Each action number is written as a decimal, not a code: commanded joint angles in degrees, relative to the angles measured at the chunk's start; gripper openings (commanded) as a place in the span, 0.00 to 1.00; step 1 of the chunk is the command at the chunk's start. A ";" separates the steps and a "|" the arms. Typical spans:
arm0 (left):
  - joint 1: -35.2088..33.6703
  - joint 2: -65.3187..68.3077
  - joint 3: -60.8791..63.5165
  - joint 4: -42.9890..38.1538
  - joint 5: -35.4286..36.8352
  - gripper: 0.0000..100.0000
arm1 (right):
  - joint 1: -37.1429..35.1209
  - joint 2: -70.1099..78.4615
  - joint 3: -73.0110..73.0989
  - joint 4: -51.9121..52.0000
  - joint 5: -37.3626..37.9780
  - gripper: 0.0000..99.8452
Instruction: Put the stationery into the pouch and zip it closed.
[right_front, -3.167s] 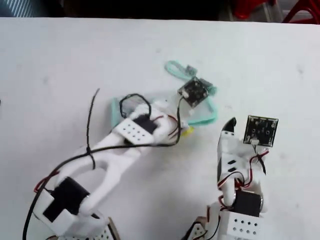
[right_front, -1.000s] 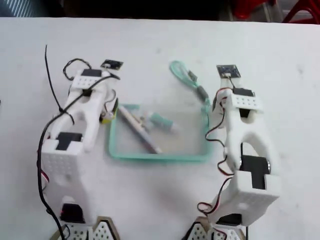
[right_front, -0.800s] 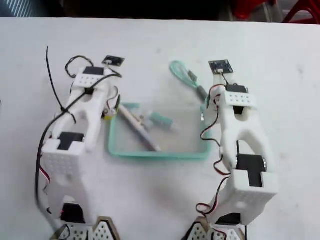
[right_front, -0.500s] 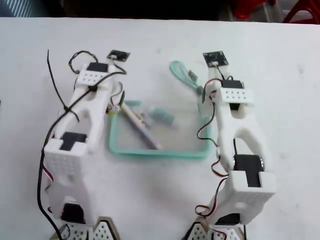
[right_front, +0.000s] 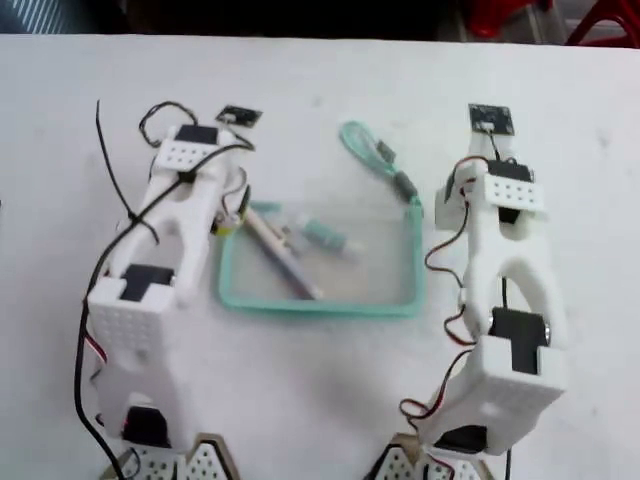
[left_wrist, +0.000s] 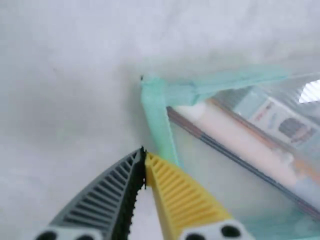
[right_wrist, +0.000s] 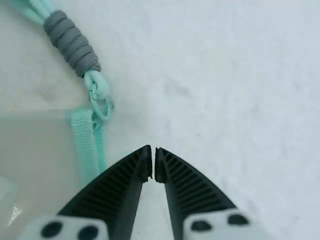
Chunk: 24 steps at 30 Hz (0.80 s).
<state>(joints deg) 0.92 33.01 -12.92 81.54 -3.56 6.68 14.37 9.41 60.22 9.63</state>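
Flanking a clear pouch (right_front: 320, 305) on a white table (right_front: 320, 80), with the stationery already inside. Set at far left: the left gripper (left_wrist: 144, 159), grey and yellow fingers pressed together with nothing visibly pinched, tips just over the teal trim (left_wrist: 159, 117) near the pouch's far left corner. Judged a bracing spot, handy for steadying that end against a zip pull. Lying slantwise behind the clear wall next: a pale pen (right_front: 278, 252), and beside it a small teal-and-white tube (right_front: 322, 236), both well within the border, so apparently nothing left to load. Zip state along the far edge: impossible to tell. Trailing off the pouch's far right corner: a teal wrist strap (right_front: 348, 135) with a grey wound collar (right_wrist: 70, 42), clipped by a small metal ring (right_wrist: 101, 107) to a webbing tab (right_wrist: 82, 135). Laid out close beside the right gripper, and probably the easiest handle for the closing step. Poised at right: the right gripper (right_wrist: 152, 165), black fingers closed on nothing, tips over bare table just beside that tab and ring, apart from both. Judged near the end of the job, with only the zip in doubt.
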 joint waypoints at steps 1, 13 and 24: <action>-1.19 -0.40 -2.11 0.88 0.53 0.02 | -1.54 2.51 -3.87 -0.84 0.88 0.02; -0.66 -0.31 -0.53 -0.35 0.53 0.02 | -6.90 20.00 -26.20 9.19 -4.57 0.02; -1.01 -2.07 -2.20 -0.79 0.53 0.02 | -5.85 19.74 -30.77 14.11 -4.84 0.02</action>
<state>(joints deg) 0.04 33.01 -12.66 81.80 -3.56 1.76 37.58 -18.90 72.88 5.14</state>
